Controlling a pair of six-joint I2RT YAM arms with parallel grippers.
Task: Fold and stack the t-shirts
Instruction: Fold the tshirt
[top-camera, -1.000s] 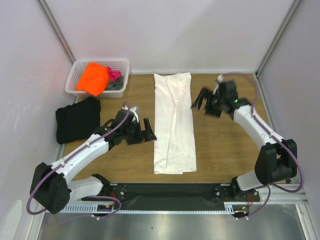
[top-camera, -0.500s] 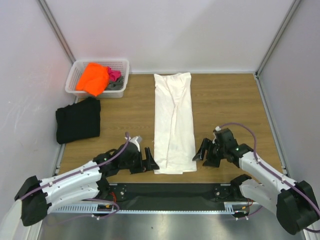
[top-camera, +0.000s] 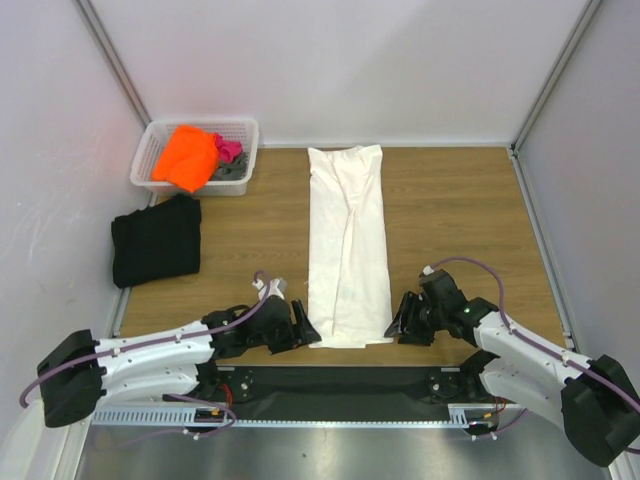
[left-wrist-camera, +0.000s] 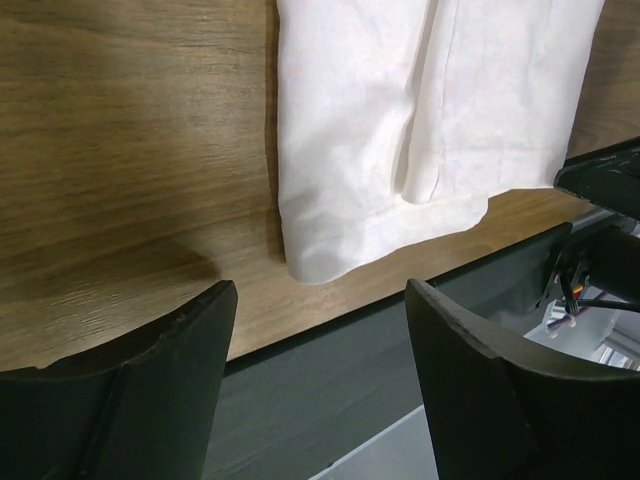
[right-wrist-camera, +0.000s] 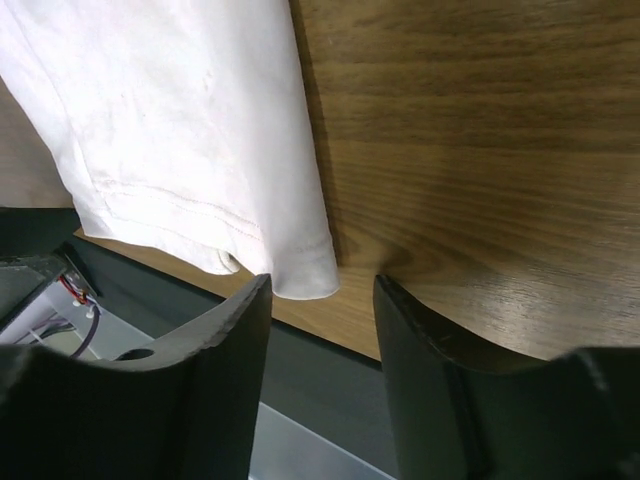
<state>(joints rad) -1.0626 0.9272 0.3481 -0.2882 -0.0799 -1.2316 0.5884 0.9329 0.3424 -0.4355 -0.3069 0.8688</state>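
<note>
The white t-shirt (top-camera: 347, 240) lies folded into a long narrow strip down the middle of the table. Its near hem shows in the left wrist view (left-wrist-camera: 400, 130) and the right wrist view (right-wrist-camera: 190, 130). My left gripper (top-camera: 303, 328) is open, low at the strip's near left corner. My right gripper (top-camera: 396, 322) is open, low at the near right corner, its jaws just off the cloth. A folded black t-shirt (top-camera: 156, 240) lies at the left. Orange (top-camera: 186, 156), pink (top-camera: 229, 150) and grey (top-camera: 232, 172) t-shirts sit in the basket.
The white lattice basket (top-camera: 153, 150) stands at the back left corner. A black strip (top-camera: 340, 378) and metal rail run along the table's near edge, just on the near side of both grippers. White walls close in the sides and back.
Both grippers moved from mid-table down to the near end of the white strip, and in the last half second closed in on its two near corners.
</note>
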